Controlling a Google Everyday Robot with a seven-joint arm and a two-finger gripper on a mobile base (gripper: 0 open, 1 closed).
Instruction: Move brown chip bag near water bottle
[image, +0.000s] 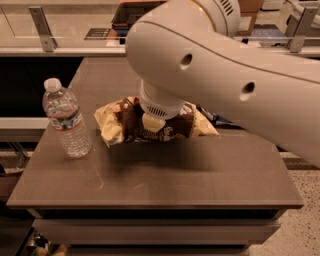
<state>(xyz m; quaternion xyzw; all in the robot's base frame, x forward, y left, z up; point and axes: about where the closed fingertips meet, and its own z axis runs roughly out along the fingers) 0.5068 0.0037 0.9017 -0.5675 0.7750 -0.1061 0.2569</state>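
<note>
The brown chip bag (176, 130), dark brown in the middle with pale yellow ends, hangs just above the table, and its shadow lies on the tabletop below it. My gripper (152, 123) comes down from the large white arm and is shut on the middle of the bag from above. The water bottle (66, 122), clear with a white cap and a red and blue label band, stands upright near the table's left edge. It is a short gap to the left of the bag's pale left end.
The dark grey table (175, 175) has open surface in front of the bag. A sliver of the blue and white snack bag (216, 118) shows behind the arm at the right. A counter and rails run along the back.
</note>
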